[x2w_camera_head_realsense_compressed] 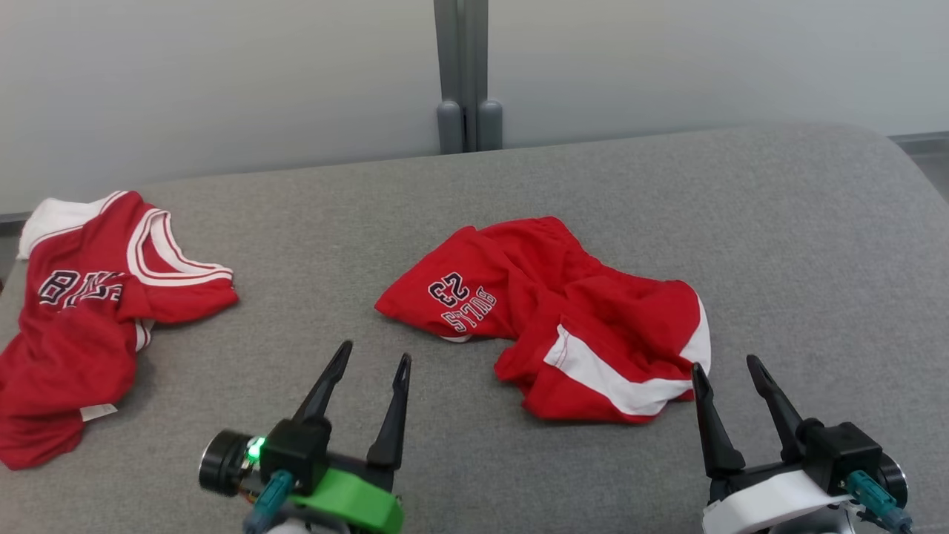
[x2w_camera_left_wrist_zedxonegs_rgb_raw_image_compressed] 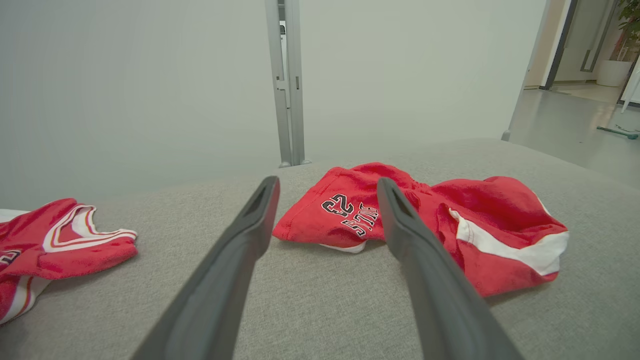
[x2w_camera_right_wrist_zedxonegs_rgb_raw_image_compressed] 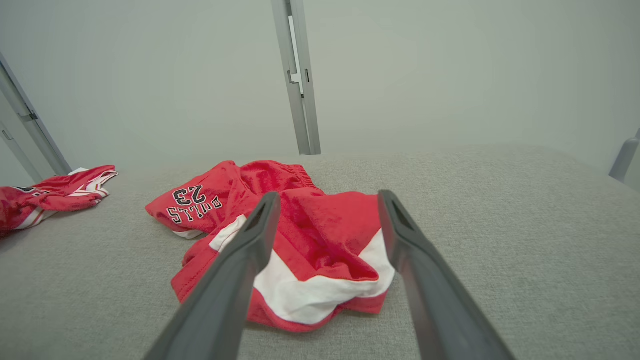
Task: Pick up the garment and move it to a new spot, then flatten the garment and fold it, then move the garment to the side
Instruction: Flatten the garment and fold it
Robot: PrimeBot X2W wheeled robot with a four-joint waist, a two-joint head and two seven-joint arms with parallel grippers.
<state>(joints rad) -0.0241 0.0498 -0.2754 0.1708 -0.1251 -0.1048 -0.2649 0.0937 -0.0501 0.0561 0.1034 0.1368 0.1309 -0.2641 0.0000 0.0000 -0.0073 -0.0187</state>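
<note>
A crumpled red garment [x2w_camera_head_realsense_compressed: 563, 311], a pair of shorts with white side stripes and "23 BULLS" print, lies in the middle of the grey padded surface [x2w_camera_head_realsense_compressed: 778, 245]. My left gripper [x2w_camera_head_realsense_compressed: 375, 351] hovers open just short of its near-left corner, nothing between the fingers. In the left wrist view the shorts [x2w_camera_left_wrist_zedxonegs_rgb_raw_image_compressed: 480, 220] lie ahead and to the right of the open left gripper [x2w_camera_left_wrist_zedxonegs_rgb_raw_image_compressed: 326, 181]. My right gripper [x2w_camera_head_realsense_compressed: 723, 363] stands open at the garment's near-right end, by the white stripe. The right wrist view has the shorts [x2w_camera_right_wrist_zedxonegs_rgb_raw_image_compressed: 320, 235] directly ahead of the right gripper [x2w_camera_right_wrist_zedxonegs_rgb_raw_image_compressed: 328, 194].
A red jersey [x2w_camera_head_realsense_compressed: 89, 311] with white trim lies bunched at the surface's left edge, also seen as a jersey [x2w_camera_left_wrist_zedxonegs_rgb_raw_image_compressed: 55, 245] in the left wrist view. A grey post [x2w_camera_head_realsense_compressed: 463, 74] stands against the pale wall behind. Bare grey surface stretches to the right.
</note>
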